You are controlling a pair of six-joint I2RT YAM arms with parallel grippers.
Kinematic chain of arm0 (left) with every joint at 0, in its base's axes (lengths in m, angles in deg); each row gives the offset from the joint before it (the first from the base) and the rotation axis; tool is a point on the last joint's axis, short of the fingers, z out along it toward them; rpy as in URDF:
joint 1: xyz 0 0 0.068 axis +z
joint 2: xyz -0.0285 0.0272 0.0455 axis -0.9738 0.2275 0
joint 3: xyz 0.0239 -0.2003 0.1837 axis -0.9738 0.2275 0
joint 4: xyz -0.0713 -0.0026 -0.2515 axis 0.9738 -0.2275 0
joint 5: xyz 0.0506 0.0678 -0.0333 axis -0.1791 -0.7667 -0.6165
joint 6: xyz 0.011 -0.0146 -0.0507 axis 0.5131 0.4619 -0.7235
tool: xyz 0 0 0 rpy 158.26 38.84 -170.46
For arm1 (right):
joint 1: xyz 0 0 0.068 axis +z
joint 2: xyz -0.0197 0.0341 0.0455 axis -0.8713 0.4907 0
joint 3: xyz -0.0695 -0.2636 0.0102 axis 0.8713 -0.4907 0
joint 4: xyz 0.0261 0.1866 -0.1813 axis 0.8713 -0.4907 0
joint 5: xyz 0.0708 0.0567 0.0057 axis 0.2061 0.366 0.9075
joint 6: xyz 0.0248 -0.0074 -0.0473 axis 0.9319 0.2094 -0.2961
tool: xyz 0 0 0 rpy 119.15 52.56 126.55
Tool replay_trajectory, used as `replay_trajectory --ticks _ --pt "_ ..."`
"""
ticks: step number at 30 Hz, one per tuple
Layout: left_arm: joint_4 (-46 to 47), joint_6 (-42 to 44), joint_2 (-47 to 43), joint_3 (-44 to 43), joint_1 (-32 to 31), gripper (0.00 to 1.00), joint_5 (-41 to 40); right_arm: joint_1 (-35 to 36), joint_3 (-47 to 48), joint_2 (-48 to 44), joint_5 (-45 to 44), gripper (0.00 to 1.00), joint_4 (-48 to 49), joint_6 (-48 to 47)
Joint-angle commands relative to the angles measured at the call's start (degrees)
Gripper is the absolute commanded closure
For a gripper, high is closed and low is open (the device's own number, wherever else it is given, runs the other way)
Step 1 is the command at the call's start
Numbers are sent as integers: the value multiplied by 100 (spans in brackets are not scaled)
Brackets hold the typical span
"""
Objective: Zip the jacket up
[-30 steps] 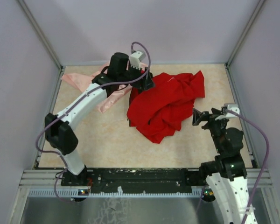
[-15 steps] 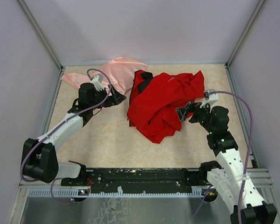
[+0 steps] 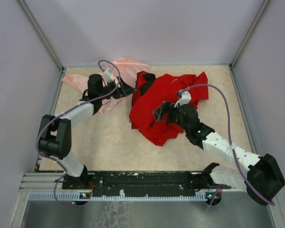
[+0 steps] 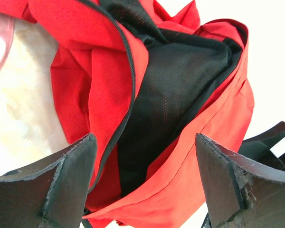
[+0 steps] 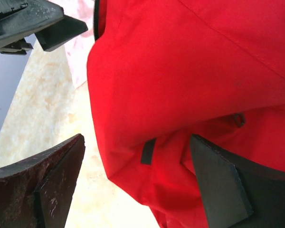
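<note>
Two spread, empty grippers: left gripper [image 3: 126, 89] at the jacket's [image 3: 173, 102] nine o'clock, right gripper [image 3: 160, 114] over its middle. Zipper [image 4: 129, 71] open, nothing zipped yet

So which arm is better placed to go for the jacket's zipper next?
Left, probably: the left gripper, open, faces the jacket at its open front, the black zipper track straight ahead in its wrist view. The right gripper, also open, hovers over mostly plain red fabric.

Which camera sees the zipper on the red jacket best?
The left wrist view: the zipper runs close-up beside black lining. The top view shows the whole crumpled jacket, zipper tiny; the right wrist, mostly red cloth.
</note>
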Motion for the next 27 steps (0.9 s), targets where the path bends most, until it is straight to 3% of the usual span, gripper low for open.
replay_trajectory --ticks 1,9,13,15,22,24,27 --pt "183 157 262 -415 -24 13 346 336 452 456 -860 9 964 509" --pt "-232 435 882 -980 -334 20 232 366 608 1203 -1059 18 1340 835" --pt "-520 572 1031 -1184 -437 29 74 366 770 1172 -1093 37 940 685" --pt "-595 660 998 -1223 -451 39 -57 353 764 944 -1280 47 617 470" --pt "-1029 980 809 -1385 -453 93 -643 -318 584 -57 -974 98 -455 71" --pt "-1199 1098 746 -1451 -458 100 -815 -467 586 -326 -952 100 -772 -93" --pt "-1495 1289 601 -1544 -466 100 -1098 -632 676 -689 -1021 100 -1213 -415"
